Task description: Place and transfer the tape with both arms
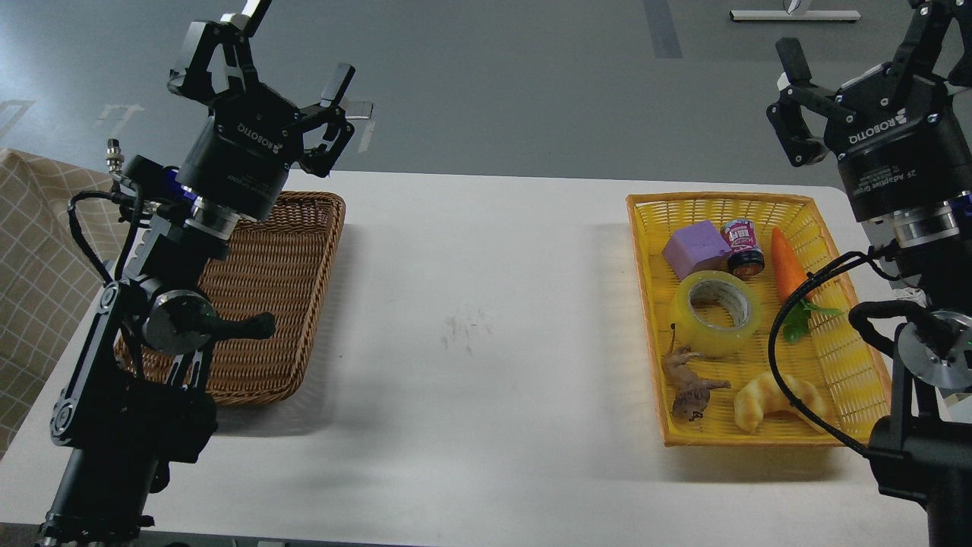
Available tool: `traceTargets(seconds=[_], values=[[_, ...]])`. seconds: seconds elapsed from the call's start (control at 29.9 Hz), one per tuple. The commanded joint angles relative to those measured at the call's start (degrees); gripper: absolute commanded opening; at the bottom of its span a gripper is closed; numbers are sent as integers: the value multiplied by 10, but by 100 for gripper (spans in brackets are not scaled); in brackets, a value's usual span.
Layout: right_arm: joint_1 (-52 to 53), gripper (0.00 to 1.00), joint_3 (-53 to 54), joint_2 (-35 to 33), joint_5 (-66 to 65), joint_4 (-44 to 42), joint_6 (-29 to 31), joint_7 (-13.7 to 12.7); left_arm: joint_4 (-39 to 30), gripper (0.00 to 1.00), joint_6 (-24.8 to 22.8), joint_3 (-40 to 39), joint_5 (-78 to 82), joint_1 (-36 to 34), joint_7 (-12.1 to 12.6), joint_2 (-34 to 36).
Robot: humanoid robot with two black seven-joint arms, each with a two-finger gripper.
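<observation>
The tape (715, 312), a wide yellowish roll with a grey-white core, lies flat in the yellow basket (831, 351) at the right, among other items. My left gripper (298, 45) is raised high above the brown wicker basket (267, 296) at the left, fingers spread open and empty. My right gripper (862, 38) is raised above the far right corner of the yellow basket, fingers spread open and empty; its right finger is cut off by the frame edge. Both grippers are well away from the tape.
In the yellow basket lie a purple block (695, 248), a small can (743, 245), a toy carrot (790, 267), a brown animal figure (687, 384) and a croissant toy (768, 399). A checked cloth (34, 251) hangs at the table's left edge.
</observation>
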Motion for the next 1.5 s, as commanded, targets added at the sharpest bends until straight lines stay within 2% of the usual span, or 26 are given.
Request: traceTargets(seconds=[0.0, 0.17, 0.33, 0.47, 0.5, 0.67, 0.77, 0.94, 1.0, 1.1, 1.27, 1.34, 1.37, 1.4, 1.44, 1.47], values=[[1, 100, 1, -52, 0, 8, 11, -4, 0, 98, 0, -1, -12, -4, 4, 2], [2, 100, -2, -92, -2, -14, 53, 4, -1, 98, 0, -1, -11, 4, 5, 1], [-2, 100, -5, -190, -37, -28, 77, 3, -3, 98, 0, 0, -10, 4, 5, 5], [-3, 100, -37, -281, -206, -23, 79, 3, -2, 98, 2, -5, -12, 3, 5, 7], [-3, 100, -37, -281, -206, -23, 79, 3, -2, 98, 2, -5, -12, 3, 5, 7], [-7, 100, -49, -364, -345, -27, 79, 5, -2, 98, 12, -4, -11, 4, 6, 4], [-13, 100, -58, -386, -363, -28, 79, 7, -2, 98, 13, -5, -11, 5, 6, 7], [-40, 100, -63, -417, -359, -30, 79, 60, -3, 98, 14, -22, -13, 4, 5, 15], [-42, 100, -47, -416, -354, -24, 79, 67, -3, 98, 14, -23, -13, 5, 5, 14], [-42, 100, 7, -407, -291, -30, 79, 61, -3, 98, 13, -23, -13, 9, 5, 14], [-31, 100, 16, -458, -222, -31, 79, 69, -3, 98, 14, -23, -13, 9, 5, 13], [-32, 100, 23, -457, -221, -43, 79, 86, -3, 98, 14, -23, -13, 9, 5, 11], [-33, 100, 23, -454, -220, -46, 79, 101, -3, 98, 14, -23, -13, 9, 5, 10], [-35, 100, 21, -444, -217, -45, 79, 129, -3, 98, 14, -23, -13, 9, 4, 9], [-38, 100, 20, -423, -216, -42, 79, 143, -3, 98, 14, -23, -13, 9, 4, 10], [-38, 100, 22, -409, -216, -40, 79, 142, -3, 98, 14, -23, -13, 9, 4, 10]])
